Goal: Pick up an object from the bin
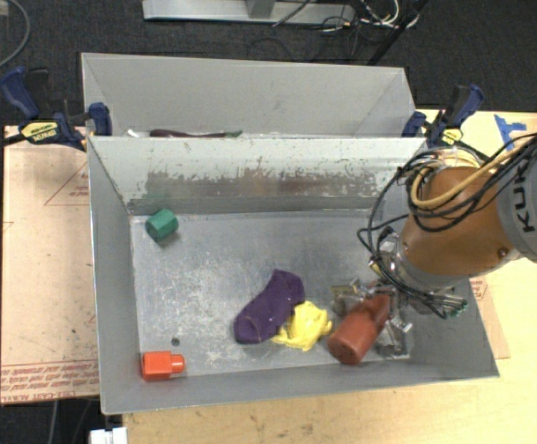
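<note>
My gripper [372, 317] is low in the bin's front right corner, under the orange cover. A red-brown bottle-shaped thing [354, 335] lies there on its side. One metal finger [346, 294] stands on its far left side and the other on its near right side, with gaps showing, so the gripper is open round it. Just left of it lies a crumpled yellow thing [303, 326], touching a purple cloth-like thing [268, 307].
A green block [162, 225] sits at the back left of the floor. An orange block [162, 365] lies in the front left corner. The arm and its cables hang over the right wall.
</note>
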You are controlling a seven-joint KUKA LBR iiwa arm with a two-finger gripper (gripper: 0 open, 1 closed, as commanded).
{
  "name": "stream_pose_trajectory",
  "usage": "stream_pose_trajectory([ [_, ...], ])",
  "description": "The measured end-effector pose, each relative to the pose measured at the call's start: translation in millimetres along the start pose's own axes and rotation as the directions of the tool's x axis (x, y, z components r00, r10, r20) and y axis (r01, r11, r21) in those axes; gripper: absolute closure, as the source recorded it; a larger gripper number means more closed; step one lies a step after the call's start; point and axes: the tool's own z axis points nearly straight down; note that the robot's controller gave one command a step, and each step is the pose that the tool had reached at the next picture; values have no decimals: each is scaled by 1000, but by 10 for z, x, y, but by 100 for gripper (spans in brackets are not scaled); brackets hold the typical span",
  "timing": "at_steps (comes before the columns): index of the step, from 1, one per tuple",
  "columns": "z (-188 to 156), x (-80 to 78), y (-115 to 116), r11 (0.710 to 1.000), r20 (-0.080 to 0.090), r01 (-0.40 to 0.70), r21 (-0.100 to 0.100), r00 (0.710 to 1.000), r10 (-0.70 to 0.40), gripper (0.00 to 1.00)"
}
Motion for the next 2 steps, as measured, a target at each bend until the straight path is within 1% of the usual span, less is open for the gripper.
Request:
stream_pose_trajectory([
  [1, 68, -56, 21, 996, 7, 94, 8, 996, -94, 100],
  [2, 67, -57, 21, 996, 7, 94, 8, 996, -94, 100],
])
